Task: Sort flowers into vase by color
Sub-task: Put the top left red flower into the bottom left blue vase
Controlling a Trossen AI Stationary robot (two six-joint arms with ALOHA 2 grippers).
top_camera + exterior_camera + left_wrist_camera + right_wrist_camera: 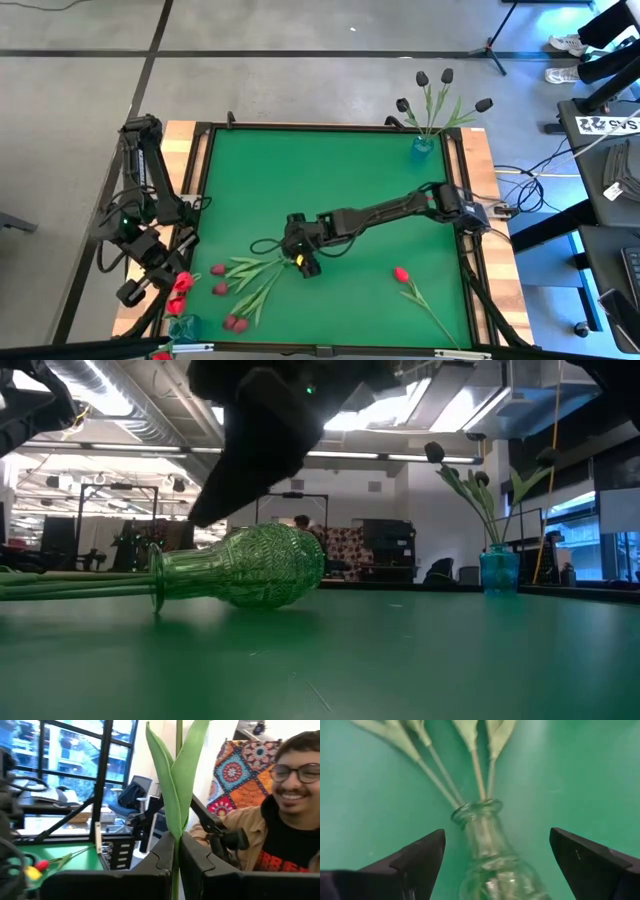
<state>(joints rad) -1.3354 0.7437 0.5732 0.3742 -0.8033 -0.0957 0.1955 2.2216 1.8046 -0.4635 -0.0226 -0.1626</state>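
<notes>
Table [340, 180]: a green mat inside a dark frame, with bare wood strips along the left and right edges. It stands on a grey floor crossed by dark lines. The low view looks into a workshop with ceiling strip lights, exposed ducts, racks and a patterned hanging on the far wall. The left wrist view shows large windows, desks, a colourful patterned cloth and a person in a tan jacket over a black shirt with red lettering, only partly readable. A white label with dark print lies on a desk at the far right [610, 124]; the print cannot be made out.

Task items: a clear patterned vase [250, 565] lies on its side at mid-table, its stems running out of its mouth to the left, with dull pink-red heads [222, 280] on the mat near the front left. A blue vase [422, 146] at the far right edge holds black tulips [440, 88] upright. One red tulip [402, 274] lies alone on the mat at the near right. Red heads [180, 288] sit beside the left gripper [165, 270] at the near left corner.

Right gripper [495, 852]: over the lying vase, fingers spread wide on either side of its neck, apart from the glass.

Left gripper: fingers [150, 865] pinched tight on a green tulip stem [175, 795], leaves standing up between them
</notes>
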